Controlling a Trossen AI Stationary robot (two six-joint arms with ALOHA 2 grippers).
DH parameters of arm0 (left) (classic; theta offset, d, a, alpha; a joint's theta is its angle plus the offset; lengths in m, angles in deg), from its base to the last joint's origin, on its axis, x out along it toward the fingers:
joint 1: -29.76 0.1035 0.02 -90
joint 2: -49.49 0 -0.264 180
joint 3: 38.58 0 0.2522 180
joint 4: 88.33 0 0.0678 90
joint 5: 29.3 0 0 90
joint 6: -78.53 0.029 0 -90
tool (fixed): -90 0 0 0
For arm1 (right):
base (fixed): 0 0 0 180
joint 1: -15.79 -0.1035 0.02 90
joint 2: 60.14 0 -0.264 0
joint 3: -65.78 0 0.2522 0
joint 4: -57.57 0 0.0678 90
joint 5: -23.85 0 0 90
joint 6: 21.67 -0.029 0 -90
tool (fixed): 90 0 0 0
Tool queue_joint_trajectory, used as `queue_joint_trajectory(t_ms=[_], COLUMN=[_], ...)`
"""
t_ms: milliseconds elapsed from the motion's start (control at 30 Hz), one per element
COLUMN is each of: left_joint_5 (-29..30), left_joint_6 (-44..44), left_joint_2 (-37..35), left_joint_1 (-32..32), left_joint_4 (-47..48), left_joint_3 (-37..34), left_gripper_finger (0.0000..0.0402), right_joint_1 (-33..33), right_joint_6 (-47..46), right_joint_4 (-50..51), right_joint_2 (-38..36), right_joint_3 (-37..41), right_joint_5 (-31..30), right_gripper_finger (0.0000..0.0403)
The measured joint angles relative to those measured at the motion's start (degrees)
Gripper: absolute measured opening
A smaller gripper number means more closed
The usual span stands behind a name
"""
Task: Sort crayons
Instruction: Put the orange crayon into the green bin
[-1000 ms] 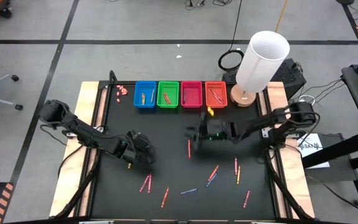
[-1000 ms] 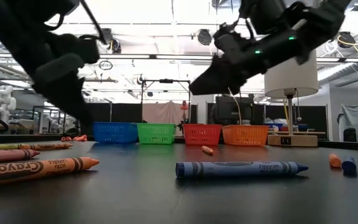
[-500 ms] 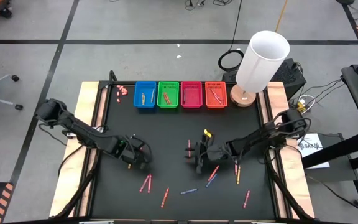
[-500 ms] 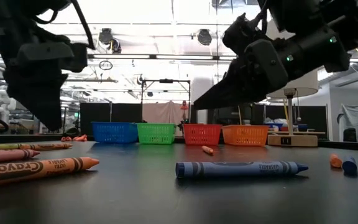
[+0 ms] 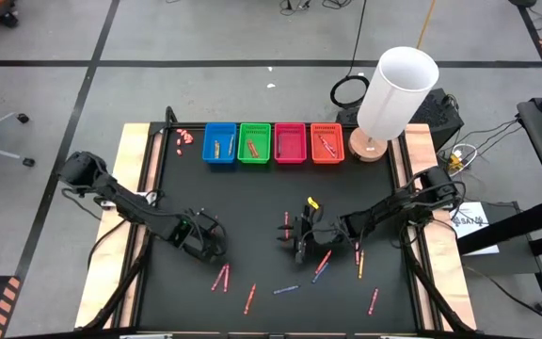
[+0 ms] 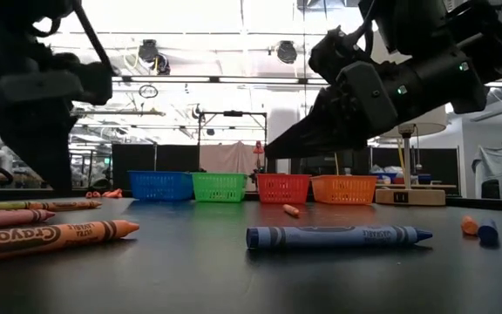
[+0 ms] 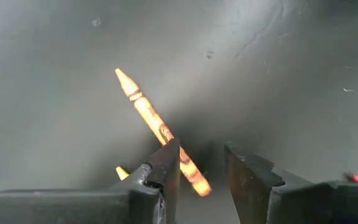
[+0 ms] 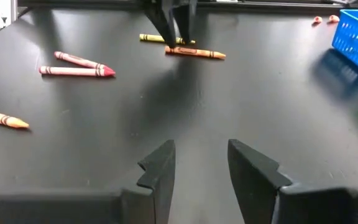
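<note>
Crayons (image 5: pixel 323 261), thin paper-wrapped sticks, lie scattered across my dark counter's (image 5: pixel 252 198) lower half. I see the left claw (image 7: pixel 201 163) released astride an orange crayon (image 7: pixel 160 130); the right claw (image 8: pixel 199 163) is released, empty, mid-frame.

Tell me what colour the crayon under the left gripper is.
Orange crayon, seen best in the left wrist view.

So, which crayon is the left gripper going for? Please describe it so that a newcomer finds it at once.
Start at the left side of the black table, where the left gripper is down at the surface, fingers open. An orange crayon lies there, its near end between the fingers. A yellow crayon lies right beside it; the orange one is the one between the fingers.
</note>
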Motion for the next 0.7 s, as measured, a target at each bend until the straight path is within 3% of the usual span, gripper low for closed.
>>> queue_joint_trajectory(t_ms=[333,600,700], left_joint_5=[2.6,4.9,5.5], left_joint_6=[5.6,12.3,13.3], left_joint_2=[4.5,7.9,7.9], left_joint_1=[0.5,0.8,1.1], left_joint_4=[-0.3,-2.0,-2.9], left_joint_3=[-0.1,0.2,0.1], left_gripper_finger=[0.0117,0.0015,0.001], right_joint_1=[-0.5,-0.5,-0.5], right_joint_6=[0.6,0.3,0.3], right_joint_4=[0.7,2.2,2.2], right_joint_2=[0.0,0.0,0.0], right_joint_3=[0.0,0.0,0.0], right_joint_5=[-0.1,-0.2,-0.2], right_gripper_finger=[0.0134,0.0134,0.0134])
